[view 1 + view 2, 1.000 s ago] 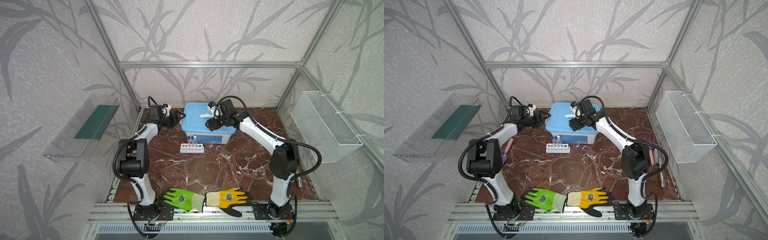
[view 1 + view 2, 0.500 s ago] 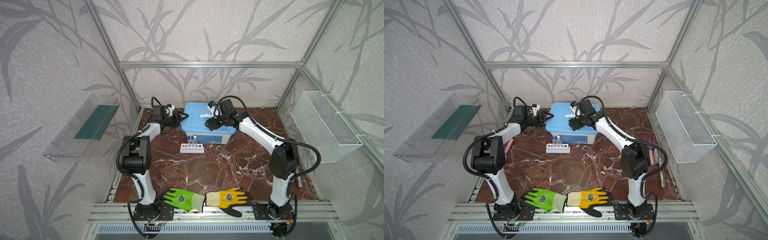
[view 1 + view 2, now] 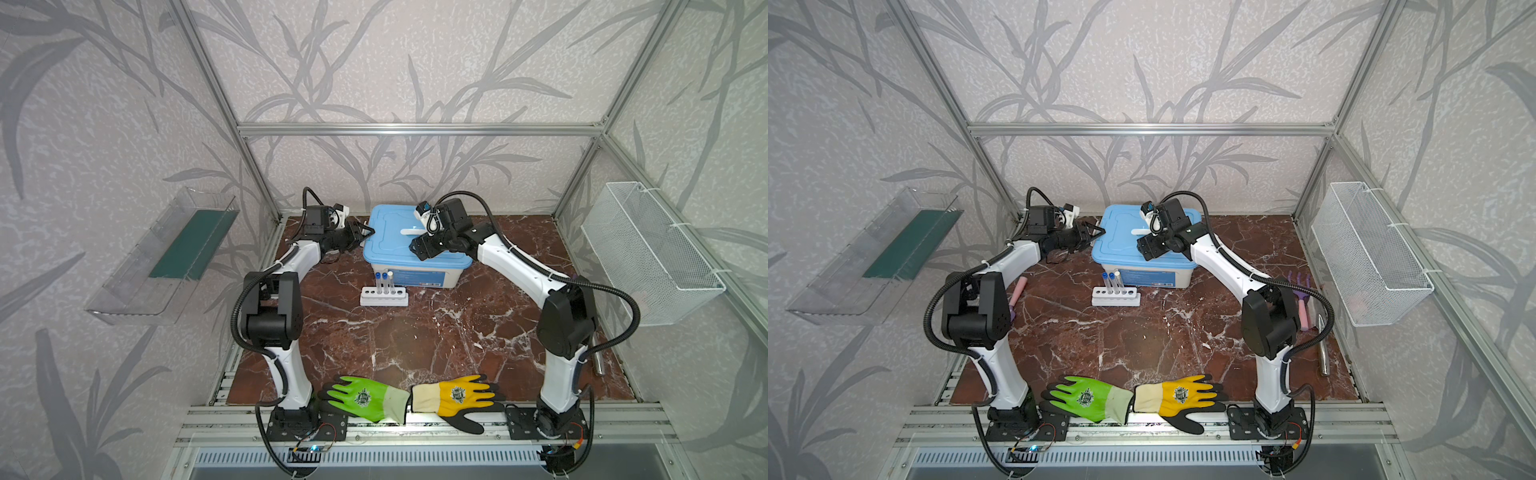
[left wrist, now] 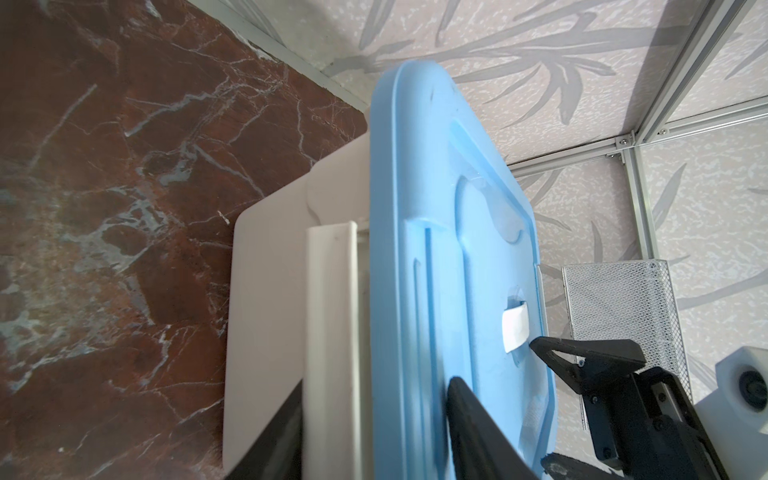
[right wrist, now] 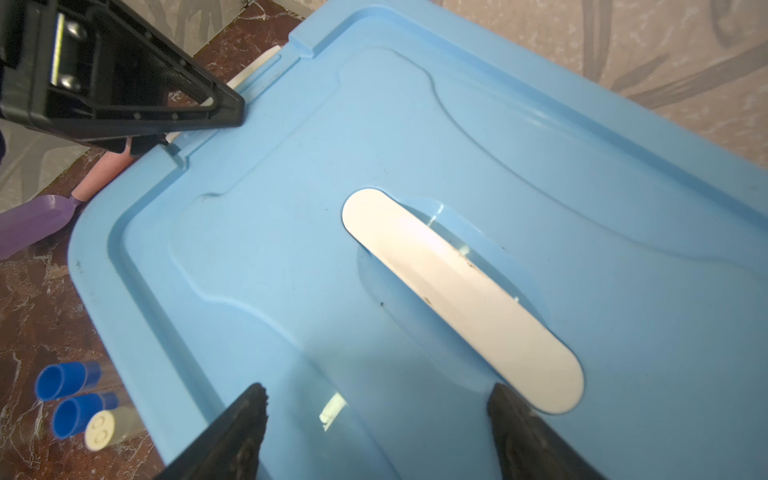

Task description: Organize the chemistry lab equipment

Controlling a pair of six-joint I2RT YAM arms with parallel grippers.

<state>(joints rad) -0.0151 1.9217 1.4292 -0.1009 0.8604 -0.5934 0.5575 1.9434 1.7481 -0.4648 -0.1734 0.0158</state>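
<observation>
A white rack (image 3: 384,297) (image 3: 1116,298) holds capped test tubes (image 3: 384,280) (image 5: 79,409) just in front of a blue-lidded box (image 3: 390,232) (image 3: 1121,249). My left gripper (image 3: 361,235) (image 4: 376,384) is at the lid's left edge, closing on it. One finger lies on top of the blue lid (image 4: 436,208) and the other presses the white side latch (image 4: 332,311). My right gripper (image 3: 417,249) (image 5: 376,390) hovers open over the lid, beside its white handle (image 5: 457,299), holding nothing. Metal tweezers (image 3: 1323,353) lie at the right edge.
A green glove (image 3: 361,397) and a yellow glove (image 3: 455,399) lie on the front rail. Purple-and-pink garden tools (image 3: 1302,299) rest behind my right arm, and one more (image 5: 33,224) lies left of the box. A wire basket (image 3: 648,249) hangs right, a clear shelf (image 3: 166,257) left.
My left gripper has stayed at the box's left edge, and its jaws have narrowed onto the lid and latch. The right arm has stayed put.
</observation>
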